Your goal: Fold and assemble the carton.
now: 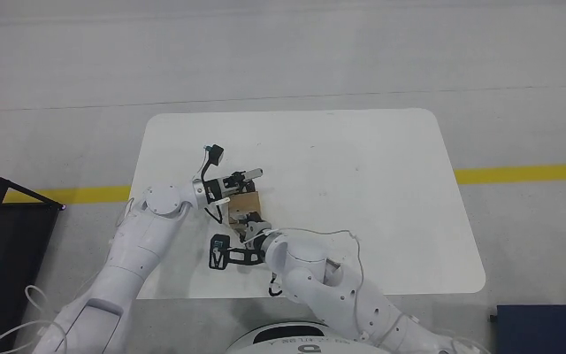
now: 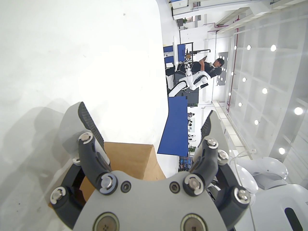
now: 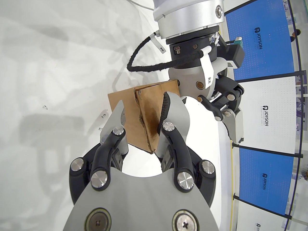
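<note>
A small brown carton (image 1: 246, 205) lies partly folded on the white table (image 1: 371, 177), near its left front. My right gripper (image 3: 144, 100) comes at it from the front and is shut on the carton (image 3: 134, 121), one finger on each side of a raised fold. In the top view this gripper (image 1: 250, 228) sits just in front of the carton. My left gripper (image 2: 147, 111) is open and holds nothing, with the carton (image 2: 130, 159) close under its palm. It hovers over the carton's far edge (image 1: 248, 175). The right wrist view shows the left gripper (image 3: 231, 121) beyond the carton.
Most of the table to the right of and behind the carton is bare. A black frame (image 1: 18, 221) stands off the table's left edge. Blue and white barrier panels (image 3: 262, 49) line the floor beyond the table.
</note>
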